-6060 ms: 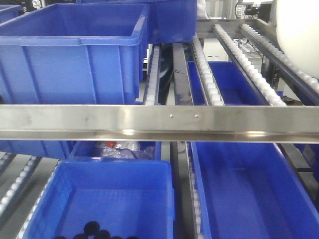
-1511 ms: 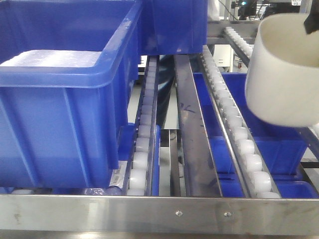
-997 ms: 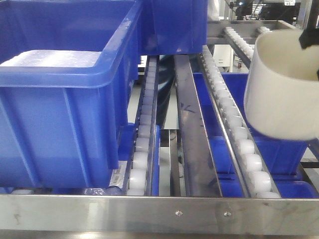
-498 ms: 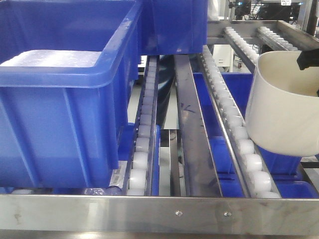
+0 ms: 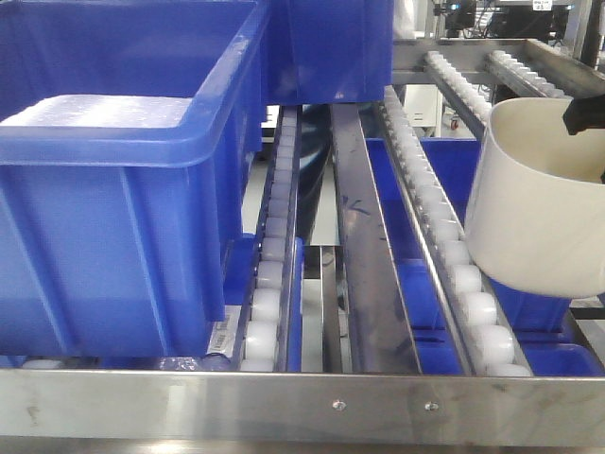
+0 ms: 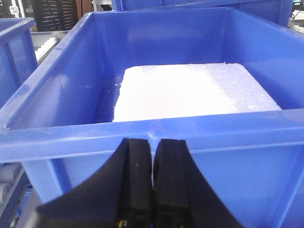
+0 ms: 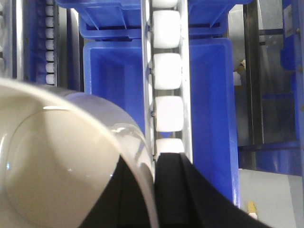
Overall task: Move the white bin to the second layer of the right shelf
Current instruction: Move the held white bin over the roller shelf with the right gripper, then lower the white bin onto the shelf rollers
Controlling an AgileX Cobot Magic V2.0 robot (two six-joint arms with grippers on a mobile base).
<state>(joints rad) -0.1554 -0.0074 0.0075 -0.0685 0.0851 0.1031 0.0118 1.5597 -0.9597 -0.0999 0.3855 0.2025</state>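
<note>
The white bin (image 5: pixel 537 203) hangs tilted at the right over the right shelf second layer (image 5: pixel 444 248), its base close to a row of white rollers; contact cannot be made out. My right gripper (image 5: pixel 584 115) is shut on the bin's far rim. In the right wrist view one black finger sits inside the white bin (image 7: pixel 57 161) and one outside, the right gripper (image 7: pixel 153 167) pinching the thin wall above the rollers (image 7: pixel 167 71). My left gripper (image 6: pixel 153 148) is shut on nothing, facing a blue crate.
A big blue crate (image 5: pixel 123 218) holding a white foam block (image 6: pixel 190 90) fills the left of the layer. Another blue crate (image 5: pixel 331 47) stands behind. The riveted steel front bar (image 5: pixel 302 407) runs along the near edge. More blue crates (image 7: pixel 114 80) lie below the rollers.
Over the last 1.5 s the white bin came down and a little to the right with my right gripper; in the last half second it barely moved. The left side looks unchanged.
</note>
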